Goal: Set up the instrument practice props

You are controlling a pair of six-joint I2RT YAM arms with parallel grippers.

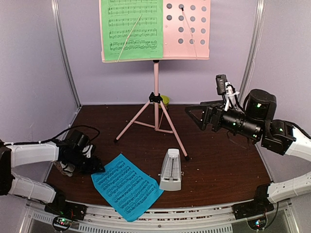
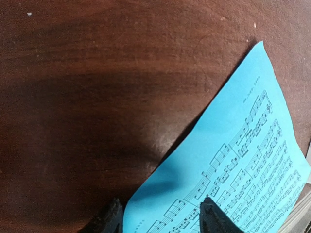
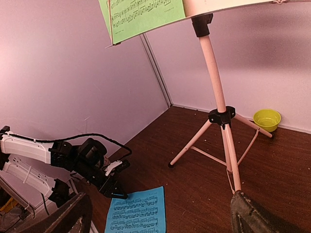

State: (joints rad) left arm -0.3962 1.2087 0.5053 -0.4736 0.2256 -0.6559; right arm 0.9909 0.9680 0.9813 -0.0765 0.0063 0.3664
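The pink music stand [image 1: 156, 87] stands at the back middle, with the green sheet [image 1: 131, 29] on the left half of its perforated desk. On the table near the front edge lies the blue sheet [image 1: 126, 187], and the white-grey metronome [image 1: 171, 170] stands upright just right of it. My left gripper [image 1: 98, 170] is low at the blue sheet's left corner. In the left wrist view its jaws [image 2: 161, 201] stand apart, one finger beside the blue sheet [image 2: 233, 160] and one over it. My right gripper [image 1: 193, 118] hangs open and empty in the air, right of the stand.
A small lime-green bowl [image 3: 267, 119] sits by the back wall behind the stand's tripod legs [image 3: 228, 145]. Lilac walls close in the left, back and right sides. A black cable [image 1: 73, 130] loops over the left arm.
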